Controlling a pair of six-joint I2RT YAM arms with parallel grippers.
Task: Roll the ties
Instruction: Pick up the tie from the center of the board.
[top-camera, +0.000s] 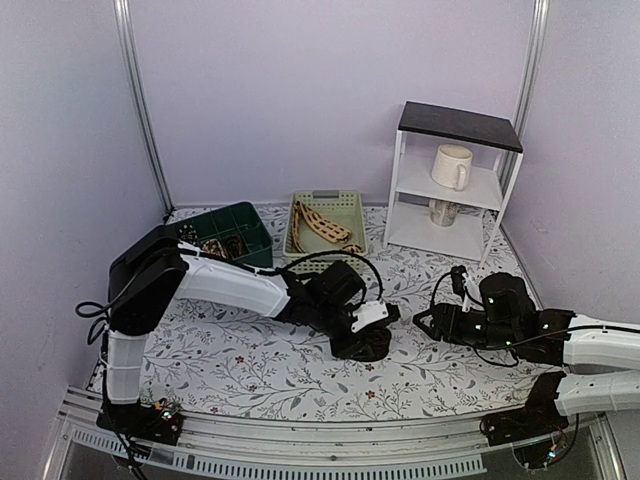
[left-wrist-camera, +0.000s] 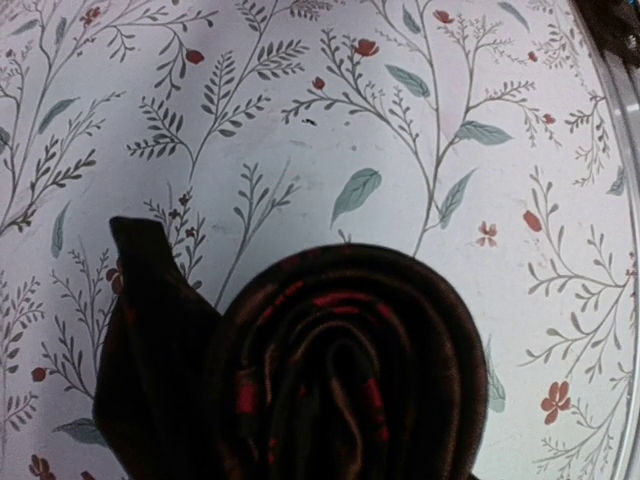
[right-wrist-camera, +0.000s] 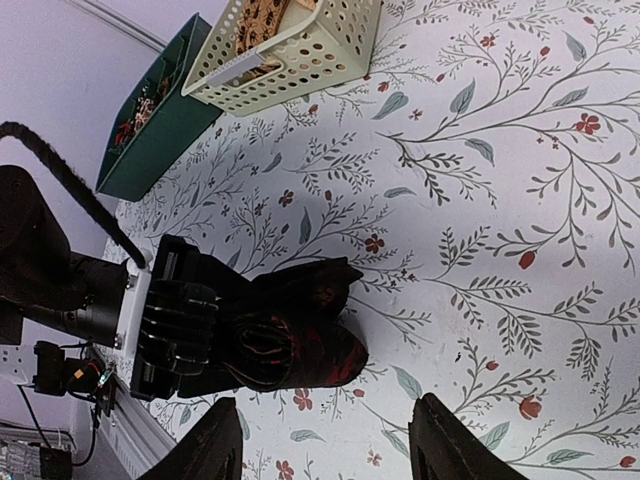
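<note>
A dark brown-black tie (top-camera: 372, 350) with red markings is wound into a coil on the floral table, mid-front. My left gripper (top-camera: 362, 335) is closing on the coil; the right wrist view shows its black fingers (right-wrist-camera: 180, 325) at the roll (right-wrist-camera: 300, 345). In the left wrist view the coil (left-wrist-camera: 350, 370) fills the bottom and hides the fingers, and a loose pointed end (left-wrist-camera: 150, 330) sticks out to the left. My right gripper (top-camera: 425, 322) is open and empty, just right of the coil (right-wrist-camera: 330, 450). A beige tie (top-camera: 322, 225) lies in the cream basket (top-camera: 345, 208).
A green bin (top-camera: 250, 215) with small patterned coils stands at the back left, next to the cream basket (right-wrist-camera: 330, 40). A white shelf (top-camera: 455, 180) with two mugs stands at the back right. The wall panels close in the table's sides.
</note>
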